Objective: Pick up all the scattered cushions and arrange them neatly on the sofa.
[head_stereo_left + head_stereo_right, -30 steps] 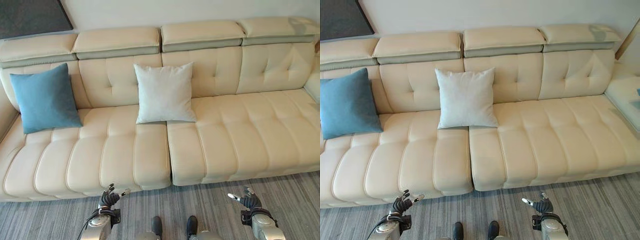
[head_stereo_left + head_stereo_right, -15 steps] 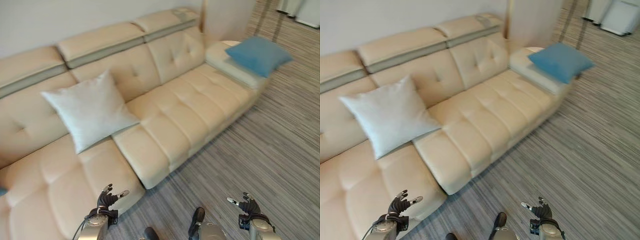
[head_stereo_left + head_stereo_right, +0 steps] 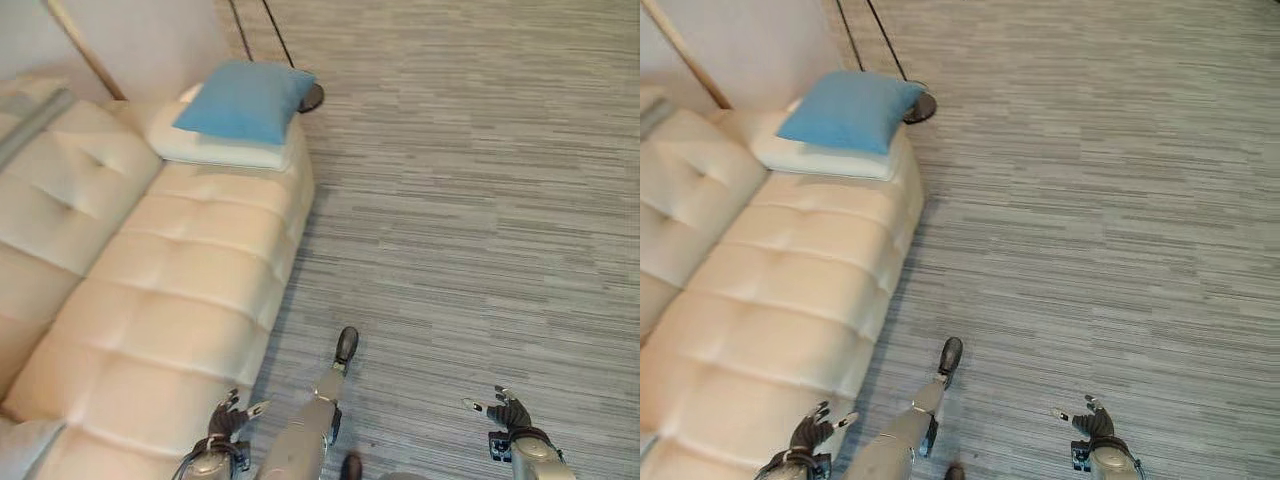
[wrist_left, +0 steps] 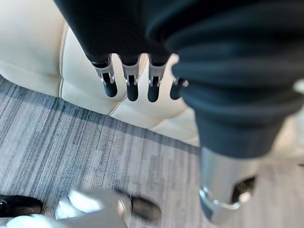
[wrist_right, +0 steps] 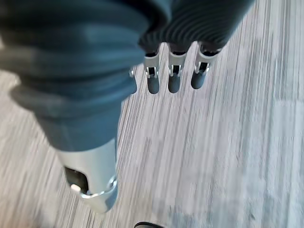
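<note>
Cream sofa [image 3: 150,300] runs along the robot's left side, seat cushions tufted, backrest toward the wall.

Left hand [image 3: 224,422] low, over the sofa's front edge. Fingers [image 4: 129,85] straight and relaxed, thumb apart; nothing held. Past the fingertips in the left wrist view: the sofa's front panel and the striped grey carpet [image 3: 480,200] just below it.

Blue cushion [image 3: 245,101] well ahead of the left hand's fingers, at the far end of the sofa. It lies flat on a white pad [image 3: 215,150] that sits on the sofa's end section; one corner reaches past the pad's edge. Not touched by either hand.

Just beyond the blue cushion, a dark round stand base [image 3: 311,97] on the carpet, with thin dark poles rising from it.

A pale cushion corner [image 3: 18,462] shows on the seat, beside and left of the left hand.

Right hand [image 3: 510,415] low over bare carpet, well apart from the sofa. Fingers [image 5: 173,78] straight, thumb out to the side; empty. Carpet alone lies past the fingertips.
</note>
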